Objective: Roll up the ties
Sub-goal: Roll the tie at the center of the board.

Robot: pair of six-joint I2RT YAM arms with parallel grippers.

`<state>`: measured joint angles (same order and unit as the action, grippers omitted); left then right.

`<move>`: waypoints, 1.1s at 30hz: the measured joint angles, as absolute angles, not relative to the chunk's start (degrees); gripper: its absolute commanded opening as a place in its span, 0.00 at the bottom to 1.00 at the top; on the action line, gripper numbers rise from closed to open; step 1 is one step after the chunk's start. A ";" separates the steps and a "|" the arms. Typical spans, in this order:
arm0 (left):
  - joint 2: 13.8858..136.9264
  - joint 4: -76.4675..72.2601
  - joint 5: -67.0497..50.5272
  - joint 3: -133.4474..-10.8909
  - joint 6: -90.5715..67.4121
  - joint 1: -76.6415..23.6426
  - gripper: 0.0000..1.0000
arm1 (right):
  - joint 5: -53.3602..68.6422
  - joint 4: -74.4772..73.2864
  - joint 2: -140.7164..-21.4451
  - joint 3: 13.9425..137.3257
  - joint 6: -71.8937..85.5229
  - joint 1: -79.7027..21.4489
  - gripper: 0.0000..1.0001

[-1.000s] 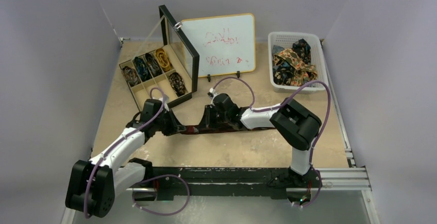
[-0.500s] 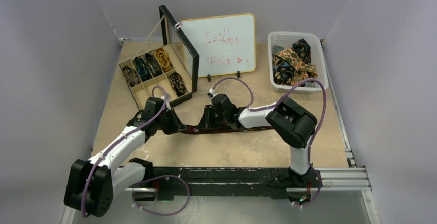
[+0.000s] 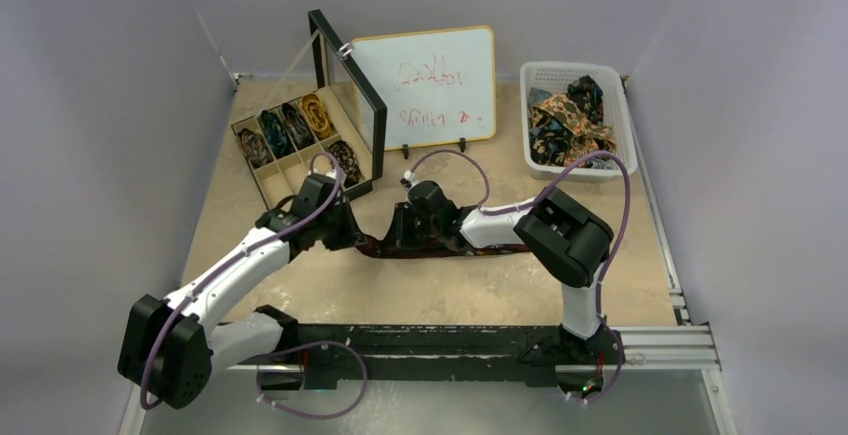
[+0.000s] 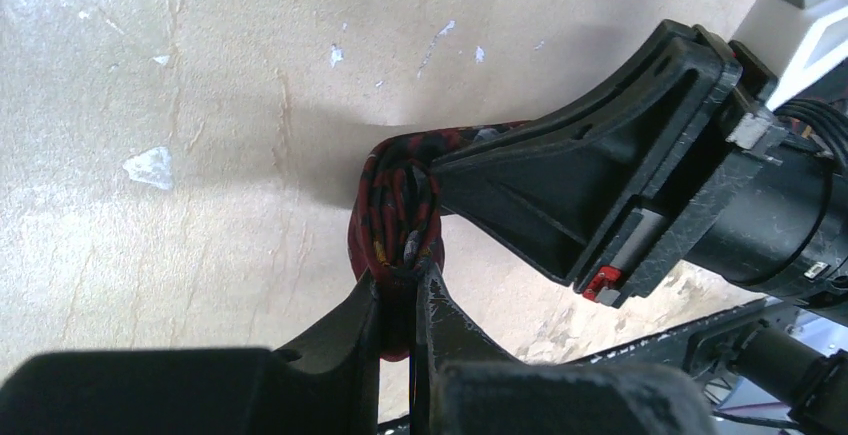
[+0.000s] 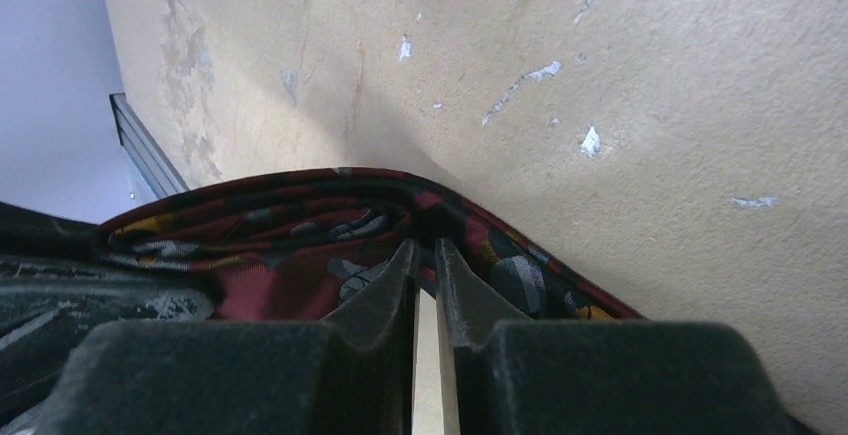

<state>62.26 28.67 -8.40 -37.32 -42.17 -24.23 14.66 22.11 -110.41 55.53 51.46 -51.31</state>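
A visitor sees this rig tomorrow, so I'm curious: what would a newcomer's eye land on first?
Mid-table, the left gripper and right gripper both pinch one maroon tie, its end curled into a loop. Behind them stands a whiteboard with red scribbles, and a white basket of loose ties sits at the back right.

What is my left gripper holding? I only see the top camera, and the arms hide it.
Observer: The left wrist view shows the left gripper shut on a curled-up loop of the maroon tie.
Operator: Is the other gripper touching the tie too?
Observer: Yes. In the right wrist view, the right gripper is almost closed, with its tips nipping the tie's folded edge.
Operator: What pictures are on the tie?
Observer: Close up, there are grey and gold shapes on the dark red cloth.
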 measured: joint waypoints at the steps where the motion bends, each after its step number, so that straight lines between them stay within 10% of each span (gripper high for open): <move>1: 62.52 29.69 -6.92 -38.26 -42.15 -25.41 0.00 | 14.68 22.04 -110.43 55.75 51.51 -51.33 0.12; 33: 74.11 41.56 17.21 -52.10 -42.37 -42.74 0.00 | 15.03 19.86 -112.92 61.43 53.82 -51.75 0.09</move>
